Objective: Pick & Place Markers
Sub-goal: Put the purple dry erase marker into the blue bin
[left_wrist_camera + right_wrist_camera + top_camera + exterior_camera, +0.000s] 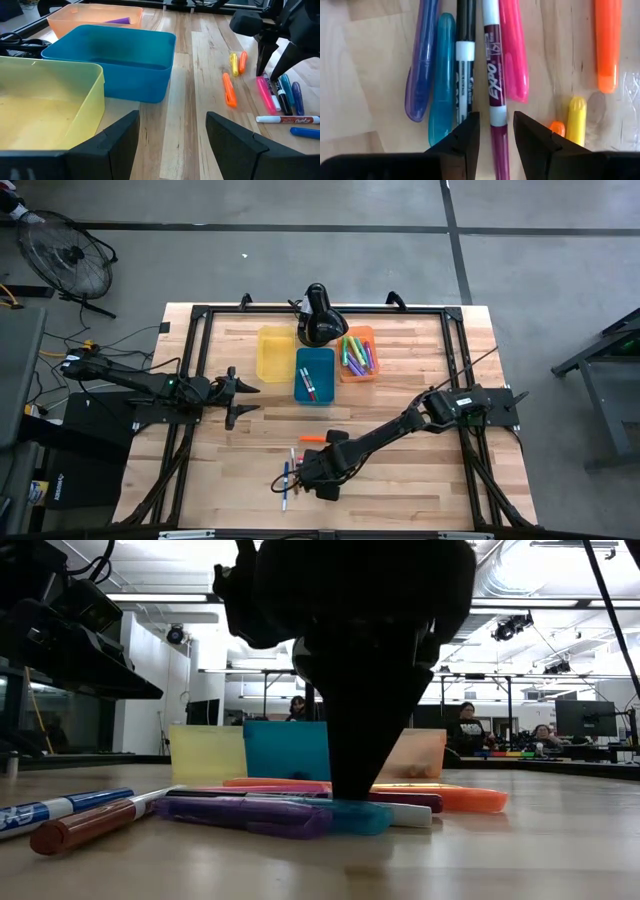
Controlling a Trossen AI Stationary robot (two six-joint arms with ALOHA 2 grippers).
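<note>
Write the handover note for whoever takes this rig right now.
Right gripper: down over the loose marker cluster at the table's front, fingers open astride a maroon-capped white marker, not closed on it.
Left gripper: open, empty, waiting beside the yellow bin.
Done: several markers lie in the orange bin, a couple in the blue bin; the yellow bin looks empty.
Left: purple, teal, black, pink, orange, yellow and blue-capped markers on the table.

Evenly lit from ceiling strip lights [160, 597] overhead; soft, faint shadows on the table [400, 480]. Backlit right arm [350, 640] reduced to black silhouette in low view. Near markers [240, 815] blurred there; right wrist close-up slightly soft.
</note>
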